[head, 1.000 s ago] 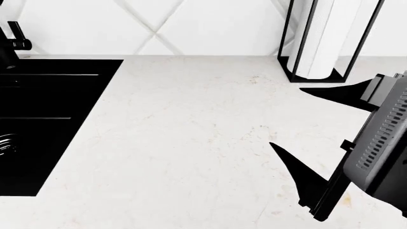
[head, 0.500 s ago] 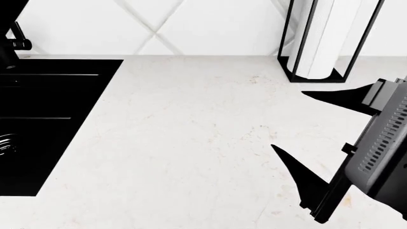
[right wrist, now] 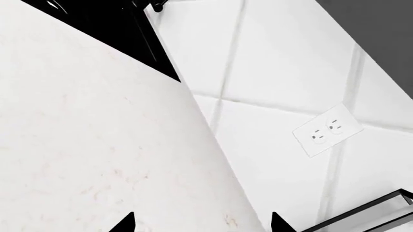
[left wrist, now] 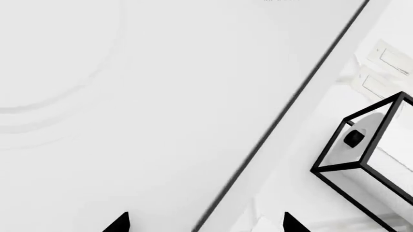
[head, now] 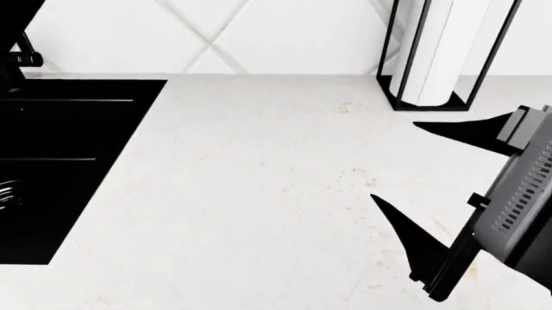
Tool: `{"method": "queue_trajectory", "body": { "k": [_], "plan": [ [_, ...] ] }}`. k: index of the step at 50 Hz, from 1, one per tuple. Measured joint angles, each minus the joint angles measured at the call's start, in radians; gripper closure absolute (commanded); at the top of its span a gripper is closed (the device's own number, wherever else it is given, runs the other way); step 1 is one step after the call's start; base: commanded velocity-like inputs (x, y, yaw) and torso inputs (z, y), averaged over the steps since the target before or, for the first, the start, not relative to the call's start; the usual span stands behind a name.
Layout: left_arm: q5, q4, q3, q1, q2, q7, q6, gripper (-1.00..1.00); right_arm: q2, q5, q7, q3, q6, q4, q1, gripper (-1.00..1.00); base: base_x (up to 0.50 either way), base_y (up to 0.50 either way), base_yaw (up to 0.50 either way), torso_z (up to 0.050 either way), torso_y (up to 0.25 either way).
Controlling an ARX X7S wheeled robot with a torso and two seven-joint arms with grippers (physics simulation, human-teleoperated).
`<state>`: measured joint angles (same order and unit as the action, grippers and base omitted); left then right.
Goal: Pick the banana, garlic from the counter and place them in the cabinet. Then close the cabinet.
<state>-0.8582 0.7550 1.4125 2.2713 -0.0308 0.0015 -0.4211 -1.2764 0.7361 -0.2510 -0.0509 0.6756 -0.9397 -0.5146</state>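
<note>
Black sink (head: pixel 61 161) L, towel roll (head: pixel 440 51) R

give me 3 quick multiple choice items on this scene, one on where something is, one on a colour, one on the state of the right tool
1. Where does the paper-towel roll stand on the counter?
A. at the back, by the tiled wall
B. inside the sink
C. at the front edge

2. What colour is the sink?
A. white
B. black
C. steel grey

3. How is the right tool?
A. shut on a banana
B. shut and empty
C. open and empty

Answers:
1. A: in the head view its black frame sits against the backsplash.
2. B: the basin beside the white counter is black.
3. C: its two black fingers stand wide apart above bare counter, with nothing between them.
</note>
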Motion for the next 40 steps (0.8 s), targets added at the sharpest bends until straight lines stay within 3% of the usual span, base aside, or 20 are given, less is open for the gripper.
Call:
{"method": "queue_trajectory", "body": {
  "k": [17, 40],
  "plan": [
    [-0.128, -0.16, -0.009, -0.03, -0.092, -0.042, -0.029, -1.0, 0.006, 0.032, -0.003, -0.023, 0.045, -0.012, -0.084, -1.0, 0.0, 0.0, 0.0, -0.017, 0.249],
    [-0.323, -0.716, -0.062, -0.088, -0.429, -0.276, -0.082, -1.0, 0.04, 0.112, -0.032, -0.096, 0.242, 0.023, -0.4, -1.0, 0.0, 0.0, 0.0, -0.021, 0.249]
  ]
}}
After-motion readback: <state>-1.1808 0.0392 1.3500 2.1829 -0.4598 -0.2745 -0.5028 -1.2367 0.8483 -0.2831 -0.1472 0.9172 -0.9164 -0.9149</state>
